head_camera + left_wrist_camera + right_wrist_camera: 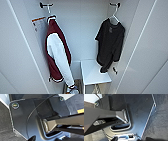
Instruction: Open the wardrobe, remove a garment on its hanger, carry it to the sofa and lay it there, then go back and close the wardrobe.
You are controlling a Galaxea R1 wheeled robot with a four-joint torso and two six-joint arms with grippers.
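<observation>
The wardrobe [82, 30] stands open, both doors swung wide. The black top [110, 45] hangs on its white hanger [114, 15] from a black hook [115, 4] at the upper right of the frame. A maroon jacket [56, 53] hangs at the left. So opening is done; taking, carrying, laying and closing are left. I cannot tell if the grippers are open or holding anything.

wardrobe [80, 30]: 1 | garment [110, 45]: 1 | maroon jacket [56, 52]: 1 | hangers: 2
</observation>
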